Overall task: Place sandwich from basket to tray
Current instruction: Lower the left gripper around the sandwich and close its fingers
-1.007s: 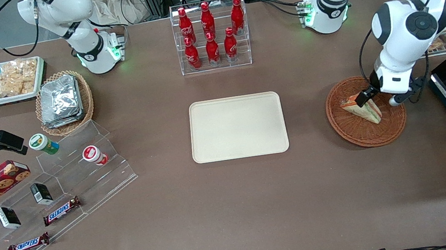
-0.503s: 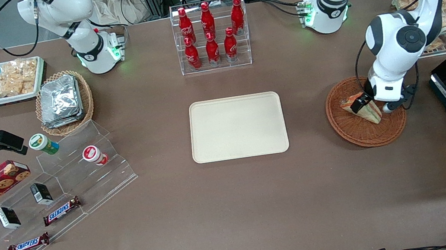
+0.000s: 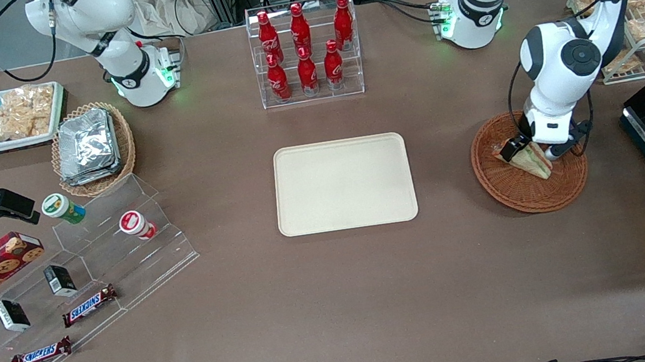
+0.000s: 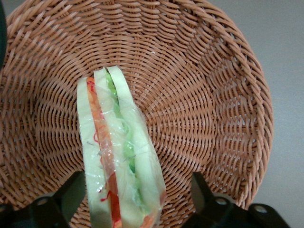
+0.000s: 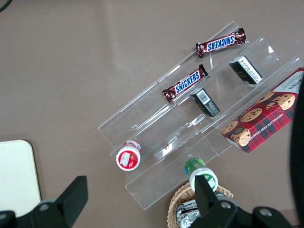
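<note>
Now your tool (image 4: 135, 202) sits spread astride the sandwich (image 4: 118, 152) in the basket (image 4: 213, 95); next, close on it, lift, carry it to the tray (image 3: 343, 184).

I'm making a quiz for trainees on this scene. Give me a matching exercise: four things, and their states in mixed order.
Things:
1 sandwich
2 tray
3 basket
4 gripper

States:
A holds nothing
B open, fingers either side of the sandwich
C lies in the basket
D holds the sandwich, toward the working arm's end

Pairs: 1-C, 2-A, 3-D, 4-B
</note>
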{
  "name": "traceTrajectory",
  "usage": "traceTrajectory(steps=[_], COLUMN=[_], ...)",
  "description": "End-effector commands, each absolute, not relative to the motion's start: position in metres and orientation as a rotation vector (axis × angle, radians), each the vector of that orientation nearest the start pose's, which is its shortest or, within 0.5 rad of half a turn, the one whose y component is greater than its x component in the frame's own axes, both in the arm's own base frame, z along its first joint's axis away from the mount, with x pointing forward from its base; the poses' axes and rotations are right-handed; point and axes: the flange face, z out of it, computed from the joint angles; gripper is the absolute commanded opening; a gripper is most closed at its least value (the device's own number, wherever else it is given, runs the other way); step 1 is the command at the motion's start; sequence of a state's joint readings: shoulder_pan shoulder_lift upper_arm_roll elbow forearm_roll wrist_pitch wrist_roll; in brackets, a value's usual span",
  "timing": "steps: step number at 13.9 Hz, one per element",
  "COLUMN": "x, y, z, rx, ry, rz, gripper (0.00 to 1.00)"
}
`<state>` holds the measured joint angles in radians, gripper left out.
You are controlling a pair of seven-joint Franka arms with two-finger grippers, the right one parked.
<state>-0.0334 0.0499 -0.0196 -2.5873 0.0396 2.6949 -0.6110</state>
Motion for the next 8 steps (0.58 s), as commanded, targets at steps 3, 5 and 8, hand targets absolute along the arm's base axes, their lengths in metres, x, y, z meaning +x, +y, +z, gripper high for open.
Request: traceTrajectory(steps=[3,5,8], x=[0.4479,0.4486,0.4498], y=[-0.0239,-0.0239,-0.0232], z=[0.2434,0.2439,0.2489], rx=[-3.031,-3.031,-3.032], ry=[-0.837,-0.837,-0.835], rz=[-0.118,-0.12,-0.127], gripper=[0.45,0.24,0.18])
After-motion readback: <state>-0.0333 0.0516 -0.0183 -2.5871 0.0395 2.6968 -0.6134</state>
